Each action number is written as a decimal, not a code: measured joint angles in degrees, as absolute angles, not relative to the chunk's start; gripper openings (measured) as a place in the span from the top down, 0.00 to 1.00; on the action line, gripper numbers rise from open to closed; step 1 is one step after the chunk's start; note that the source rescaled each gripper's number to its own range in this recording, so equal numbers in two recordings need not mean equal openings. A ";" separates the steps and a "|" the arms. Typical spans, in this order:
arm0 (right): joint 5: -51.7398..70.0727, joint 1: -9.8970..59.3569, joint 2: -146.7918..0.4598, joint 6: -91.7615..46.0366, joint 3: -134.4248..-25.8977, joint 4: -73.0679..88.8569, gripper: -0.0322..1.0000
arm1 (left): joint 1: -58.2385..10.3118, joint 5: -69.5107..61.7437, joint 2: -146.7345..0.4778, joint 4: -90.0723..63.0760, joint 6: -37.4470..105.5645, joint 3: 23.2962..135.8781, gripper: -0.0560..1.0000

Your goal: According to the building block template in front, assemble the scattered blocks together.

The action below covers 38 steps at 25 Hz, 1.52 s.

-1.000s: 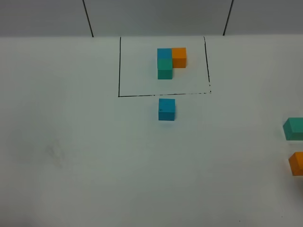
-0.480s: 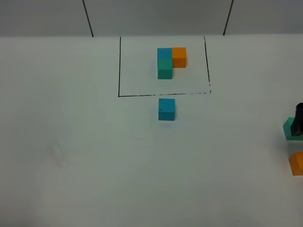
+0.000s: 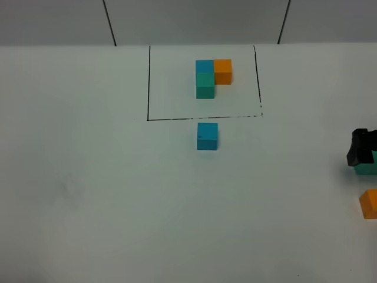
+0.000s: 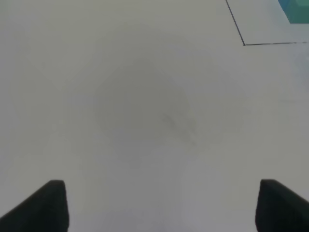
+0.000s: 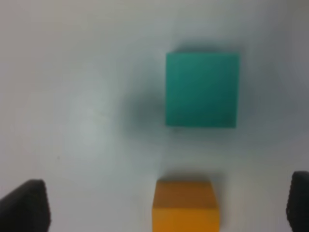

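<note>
The building block template (image 3: 212,76), an L of blue, teal and orange cubes, sits inside a black-line rectangle (image 3: 148,82) at the far middle. A loose sky blue cube (image 3: 207,136) lies just in front of the rectangle. A loose teal cube (image 3: 369,168) (image 5: 202,90) and a loose orange cube (image 3: 369,203) (image 5: 185,205) lie at the right edge. My right gripper (image 3: 360,147) (image 5: 161,208) is open above these two and covers most of the teal cube in the exterior view. My left gripper (image 4: 161,208) is open over bare table and does not show in the exterior view.
The white table (image 3: 106,194) ends at a grey back wall (image 3: 194,20). The left wrist view shows the rectangle's near left corner (image 4: 244,43) and a bit of the template cluster (image 4: 295,9).
My right gripper has come in from the right edge and now hangs over the teal cube, hiding most of it. The cubes have not moved.
</note>
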<state>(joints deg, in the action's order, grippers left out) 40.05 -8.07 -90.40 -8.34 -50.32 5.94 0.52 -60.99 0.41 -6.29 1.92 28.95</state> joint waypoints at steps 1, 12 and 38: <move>39.61 -8.07 -91.72 -8.75 -50.82 5.94 0.00 | 0.52 -60.99 0.41 -6.29 1.92 28.95 0.30; 38.85 -9.47 -104.47 -10.00 -58.16 6.26 0.01 | 0.52 -60.94 0.41 -6.29 1.92 28.95 0.30; 46.91 -0.60 -97.37 6.08 -58.63 1.21 0.96 | 0.52 -60.94 0.41 -6.29 1.92 28.95 0.30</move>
<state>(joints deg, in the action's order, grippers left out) 46.91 -0.60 -97.37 6.08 -58.63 1.21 0.52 -60.94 0.41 -6.29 1.92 28.95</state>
